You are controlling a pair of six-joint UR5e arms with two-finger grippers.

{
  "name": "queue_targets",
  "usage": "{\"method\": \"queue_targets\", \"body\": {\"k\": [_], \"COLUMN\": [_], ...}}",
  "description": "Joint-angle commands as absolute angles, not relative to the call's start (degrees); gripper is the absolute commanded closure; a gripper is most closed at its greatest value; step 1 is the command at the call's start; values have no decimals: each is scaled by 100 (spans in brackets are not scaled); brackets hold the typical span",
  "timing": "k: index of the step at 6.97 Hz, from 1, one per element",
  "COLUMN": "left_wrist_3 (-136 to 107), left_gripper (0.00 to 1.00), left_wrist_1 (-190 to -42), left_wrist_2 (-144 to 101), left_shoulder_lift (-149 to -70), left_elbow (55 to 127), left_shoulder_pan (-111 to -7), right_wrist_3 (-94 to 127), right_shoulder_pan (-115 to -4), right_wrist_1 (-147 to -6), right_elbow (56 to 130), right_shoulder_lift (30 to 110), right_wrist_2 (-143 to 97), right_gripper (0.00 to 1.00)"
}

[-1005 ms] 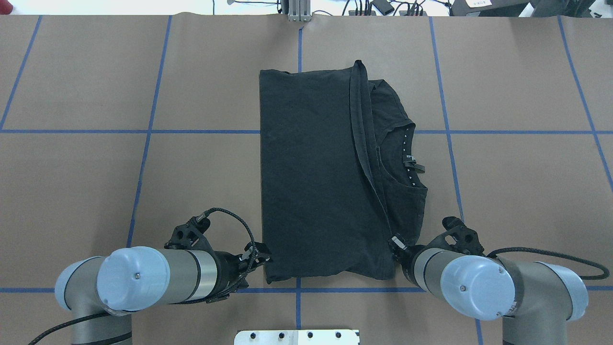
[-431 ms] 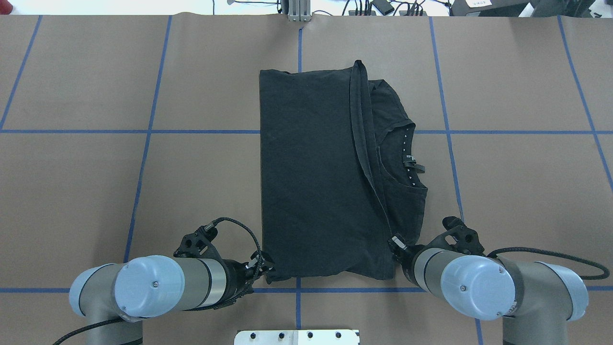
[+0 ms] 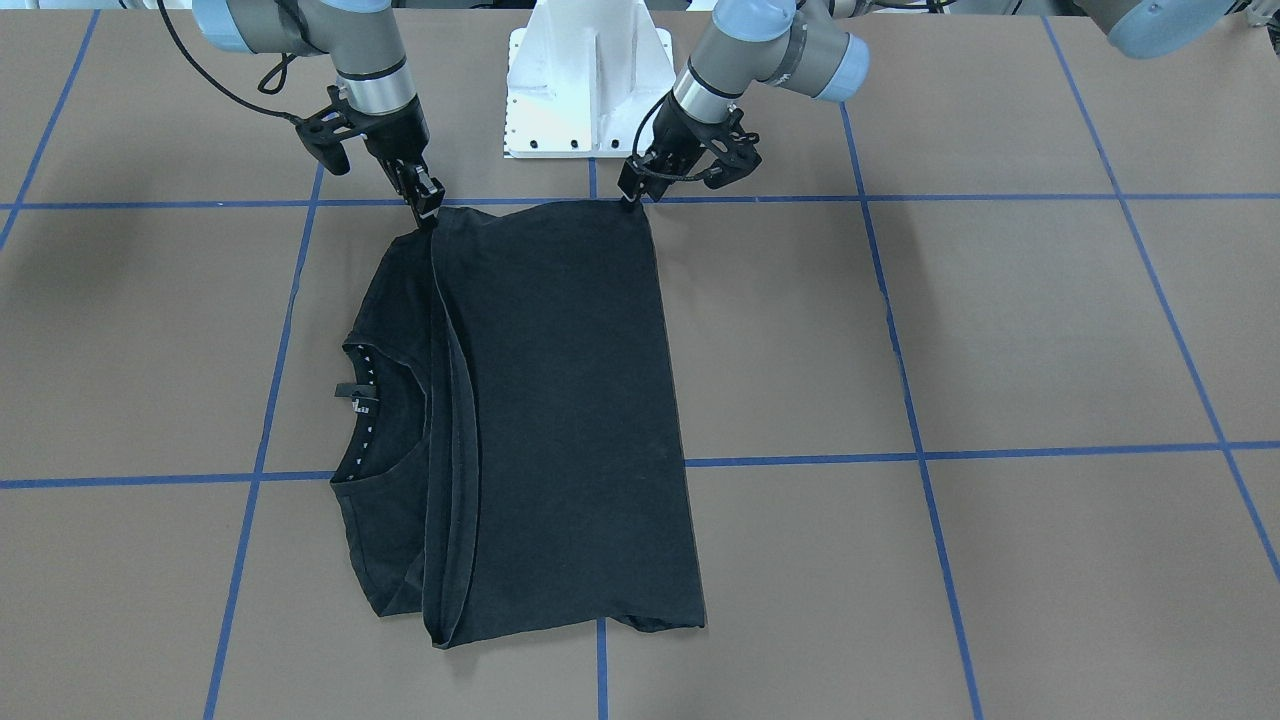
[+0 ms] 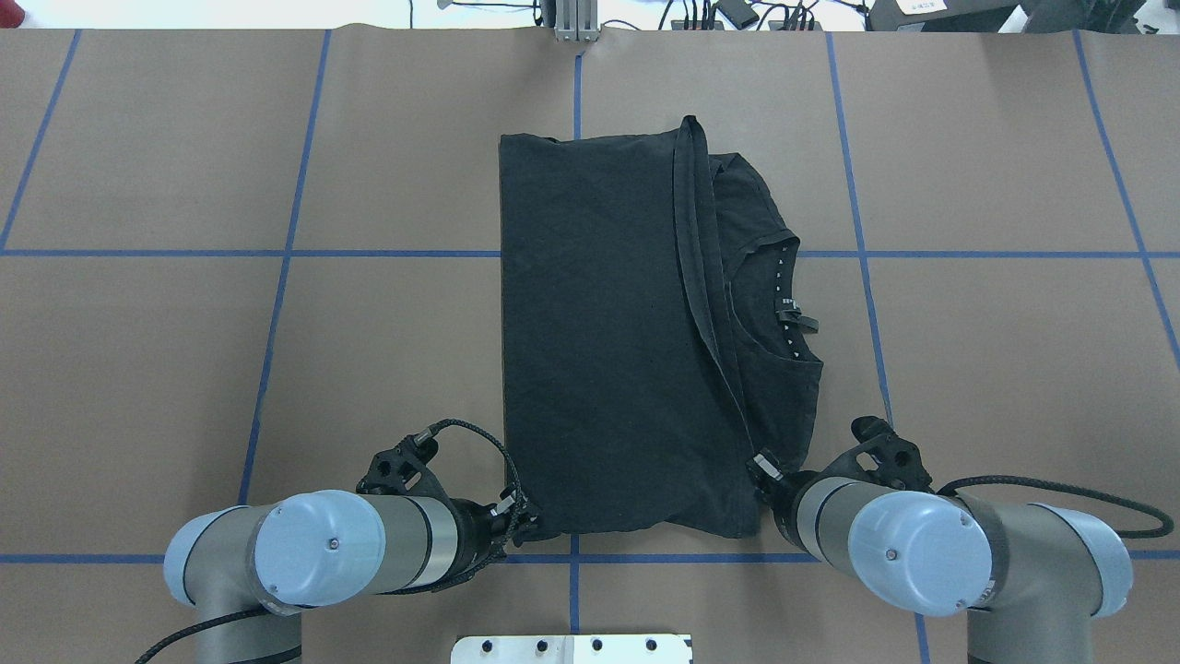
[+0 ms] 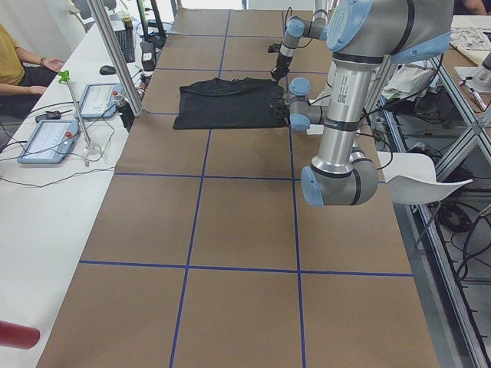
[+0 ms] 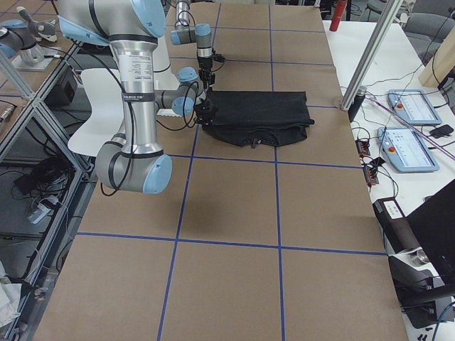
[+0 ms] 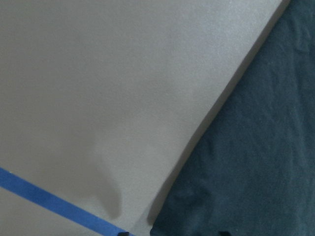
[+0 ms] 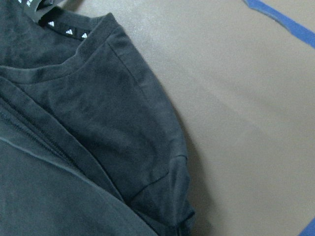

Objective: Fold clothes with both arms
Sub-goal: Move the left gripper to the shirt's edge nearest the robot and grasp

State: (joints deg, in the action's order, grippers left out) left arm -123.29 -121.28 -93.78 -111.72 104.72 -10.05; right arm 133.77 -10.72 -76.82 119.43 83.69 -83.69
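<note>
The black T-shirt [image 4: 627, 341] lies folded flat in the table's middle, its dotted inner collar [image 4: 788, 309] towards my right; the chest graphic is hidden. It also shows in the front view [image 3: 560, 400]. My left gripper [image 4: 525, 526] is low at the shirt's near left corner [image 7: 246, 172]. Two small fingertip ends show apart at the bottom edge of the left wrist view, so it looks open around that corner. My right gripper [image 4: 761, 468] is at the near right corner, where the cloth [image 8: 123, 147] bunches, and looks shut on it.
The white mounting base [image 3: 585, 90] stands just behind the shirt's near edge. Blue tape lines [image 4: 277, 304] cross the brown table. In the left side view, tablets [image 5: 46, 138] and a seated person [image 5: 15, 61] are beside the table's far side.
My left arm has moved down and slightly right, bringing its gripper onto the shirt's near left corner. The right arm and the shirt have not moved.
</note>
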Motion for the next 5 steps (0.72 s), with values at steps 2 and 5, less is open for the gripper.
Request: {"method": "queue_targets", "body": {"k": [2, 5], "left_wrist_3": [-12331, -12331], "left_gripper": [76, 100], "left_wrist_1": [-12129, -12146], "left_wrist_2": [-9378, -9387], "left_shoulder_lift": [-11188, -11188], "left_elbow": [10406, 10415], "left_shoulder_pan": [-993, -993], "right_wrist_3": [13377, 13377], "right_shoulder_pan": [-1072, -1072], "right_wrist_1": [-7682, -7682], "right_elbow": [11944, 11971], "right_shoulder_lift": [8367, 8367], "right_wrist_2": [-8376, -8376], "right_gripper": [100, 100]}}
